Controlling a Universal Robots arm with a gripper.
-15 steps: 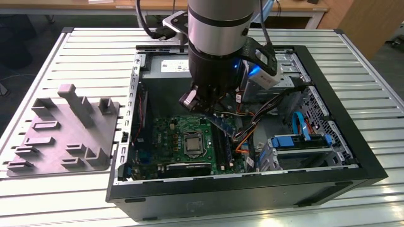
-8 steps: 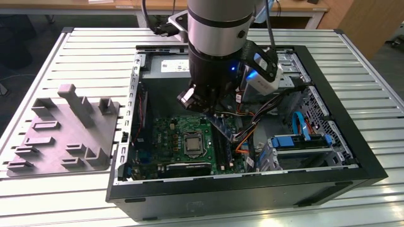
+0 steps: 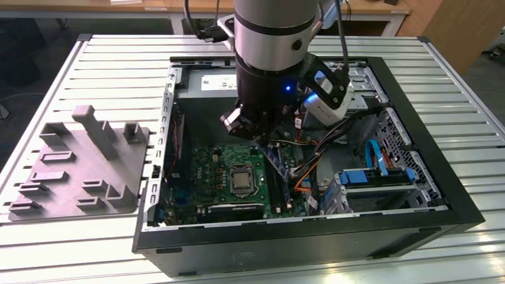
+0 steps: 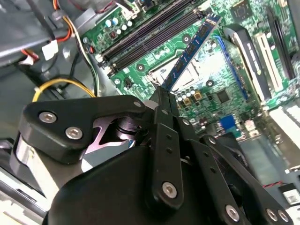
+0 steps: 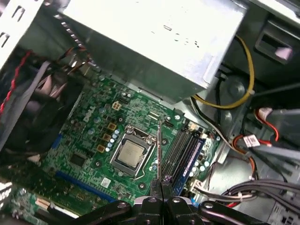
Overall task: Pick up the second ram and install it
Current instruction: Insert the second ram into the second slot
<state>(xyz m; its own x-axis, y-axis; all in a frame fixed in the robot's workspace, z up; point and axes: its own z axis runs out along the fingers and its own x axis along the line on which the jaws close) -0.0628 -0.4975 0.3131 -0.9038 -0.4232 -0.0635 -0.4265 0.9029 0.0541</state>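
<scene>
Already picked up, the second ram (image 4: 190, 54) hangs over the motherboard (image 5: 79, 136), between the CPU socket (image 5: 129, 154) and the black memory slots (image 5: 185, 147). The gripper (image 4: 161, 93) is clamped on one end of it. It looks not yet seated.

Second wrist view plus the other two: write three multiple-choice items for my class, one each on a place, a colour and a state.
1. Where is the second ram? A on a chair; B over the motherboard inside the case; C in a person's hand.
2. The motherboard's colour? A red; B white; C green.
3. The gripper is: A shut on the second ram; B open, empty; C shut on a screwdriver.
1 B: both wrist views show it over the board. 2 C: the board is green. 3 A: its jaws clamp the ram's end.
</scene>
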